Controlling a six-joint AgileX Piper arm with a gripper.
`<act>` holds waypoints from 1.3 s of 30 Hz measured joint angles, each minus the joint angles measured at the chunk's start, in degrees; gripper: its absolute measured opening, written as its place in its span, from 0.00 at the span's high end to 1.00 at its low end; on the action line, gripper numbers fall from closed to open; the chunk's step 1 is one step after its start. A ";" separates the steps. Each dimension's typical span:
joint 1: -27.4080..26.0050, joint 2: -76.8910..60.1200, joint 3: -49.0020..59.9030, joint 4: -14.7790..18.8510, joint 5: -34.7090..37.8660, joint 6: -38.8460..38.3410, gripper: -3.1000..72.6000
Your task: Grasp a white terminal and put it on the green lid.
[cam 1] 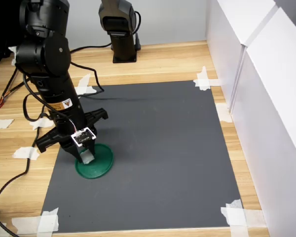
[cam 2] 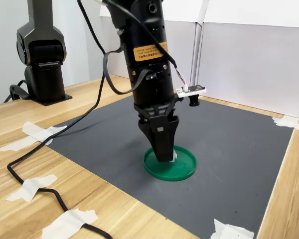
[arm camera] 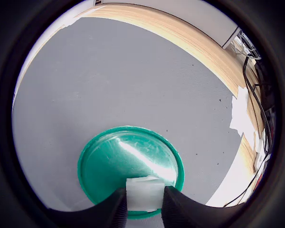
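Wrist view first: the gripper (arm camera: 143, 205) has its two dark fingers (arm camera: 115, 209) pressed against either side of the white terminal (arm camera: 143, 194), which sits squarely clamped between them. Right under that little block is the green lid (arm camera: 118, 161), a bright streak of glare running across its face, and the terminal hangs over the part of the disc nearest the camera, close to the rim. Whether the block is actually touching the lid or is just above it is hard to call from here. Over to the first exterior view, and the gripper (cam 1: 87, 157) points straight down onto the green lid (cam 1: 101, 165), a pale sliver of the terminal (cam 1: 88, 158) showing at the tips. The second exterior view agrees: gripper (cam 2: 163, 155) low over the green lid (cam 2: 182, 167), toward its side on the second exterior view's left. The lid lies flat on the grey mat (cam 1: 163, 148), near the mat's edge on the first exterior view's left. White tape scraps (cam 1: 203, 79) pin the mat's corners to the wooden table (cam 1: 158, 59), and a black cable (cam 2: 35, 172) trails across the wood beside it.
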 joint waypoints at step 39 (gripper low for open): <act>1.82 -1.64 0.00 0.46 0.75 0.51 0.26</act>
